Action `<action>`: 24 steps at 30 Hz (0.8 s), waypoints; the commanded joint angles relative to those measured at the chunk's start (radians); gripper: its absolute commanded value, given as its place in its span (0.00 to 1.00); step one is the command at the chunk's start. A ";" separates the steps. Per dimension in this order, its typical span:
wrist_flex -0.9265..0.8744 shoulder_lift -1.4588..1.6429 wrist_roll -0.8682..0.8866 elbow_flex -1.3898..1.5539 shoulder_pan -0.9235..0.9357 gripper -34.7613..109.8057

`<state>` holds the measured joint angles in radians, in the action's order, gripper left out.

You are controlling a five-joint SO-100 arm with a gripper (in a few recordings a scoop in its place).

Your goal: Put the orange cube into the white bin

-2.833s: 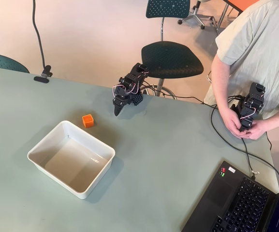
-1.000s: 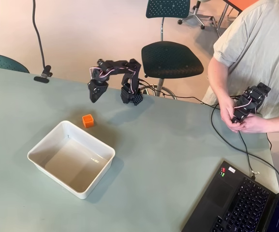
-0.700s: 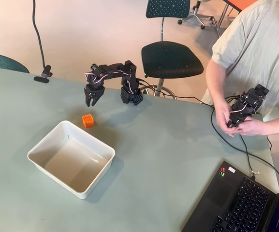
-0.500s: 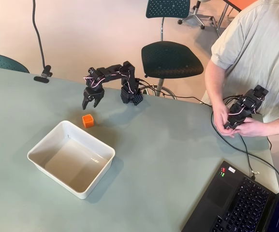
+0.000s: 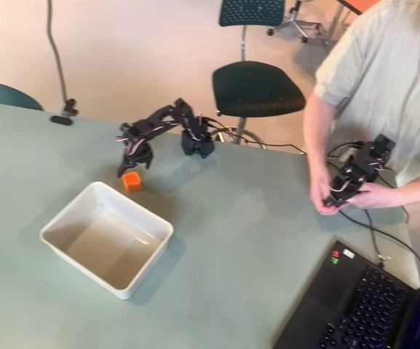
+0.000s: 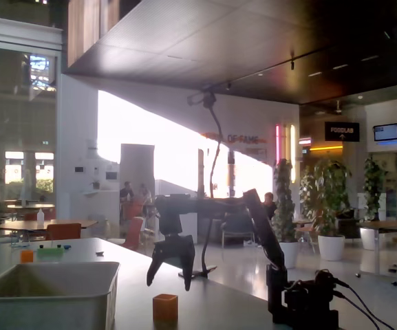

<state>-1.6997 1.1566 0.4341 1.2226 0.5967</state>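
One sm. bright-orange cube (image 5: 130, 181), upright

Public lobby: café tables (image 6: 29, 227), potted plants (image 6: 325, 199), signage (image 6: 341, 131).

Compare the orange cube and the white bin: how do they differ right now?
Size: the orange cube is tiny; the white bin is many times wider.
Shape: the cube is a solid block; the bin is a shallow open tray with a rim and nothing in it.
Place: the cube sits just under the open gripper, apart from the bin's far rim; the bin lies nearer the camera in the overhead view.
Shared: both rest on the table, untouched.
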 commanded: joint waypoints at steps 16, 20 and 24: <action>0.100 -0.101 -0.003 -0.037 0.037 0.67; 0.110 -0.133 -0.003 -0.044 0.037 0.67; 0.132 -0.179 -0.003 -0.038 0.037 0.67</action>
<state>-1.5754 0.9802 0.4341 1.2042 0.6289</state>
